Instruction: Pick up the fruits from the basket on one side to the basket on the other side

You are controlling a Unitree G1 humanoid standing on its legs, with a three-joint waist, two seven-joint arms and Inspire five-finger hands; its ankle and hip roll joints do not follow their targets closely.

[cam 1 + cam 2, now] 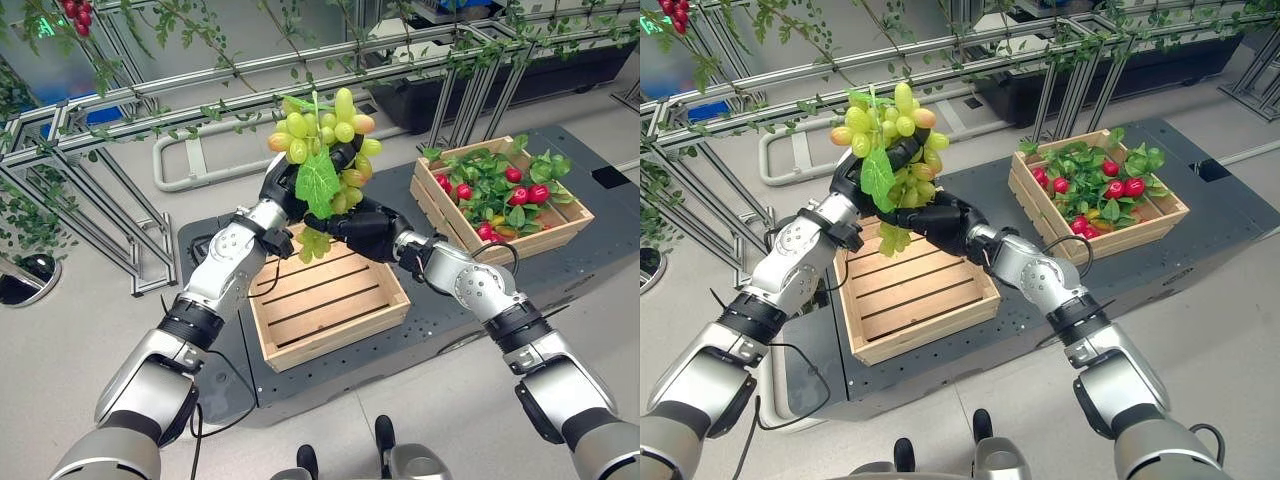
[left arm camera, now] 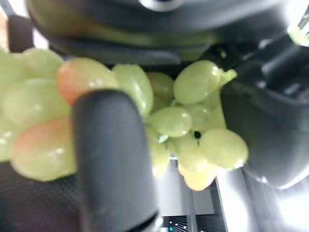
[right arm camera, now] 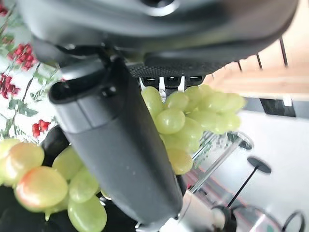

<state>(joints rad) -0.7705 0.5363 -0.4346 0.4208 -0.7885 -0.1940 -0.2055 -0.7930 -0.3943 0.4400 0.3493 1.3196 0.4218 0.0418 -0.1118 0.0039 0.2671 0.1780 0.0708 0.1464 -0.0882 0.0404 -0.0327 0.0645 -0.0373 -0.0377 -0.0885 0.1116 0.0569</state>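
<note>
Green grapes [image 1: 325,140] (with a leaf) are clasped by the left robot hand above a wooden crate [image 1: 325,305], with the right robot hand open at them.

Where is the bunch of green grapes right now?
The grape bunch is held aloft by the left hand, with the open right hand at it, above the empty wooden crate, left of the crate of red fruit.

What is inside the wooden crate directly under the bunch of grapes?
The wooden crate shows bare slats and no fruit. The grapes and both hands, left robot hand and right robot hand, cover its far edge.
</note>
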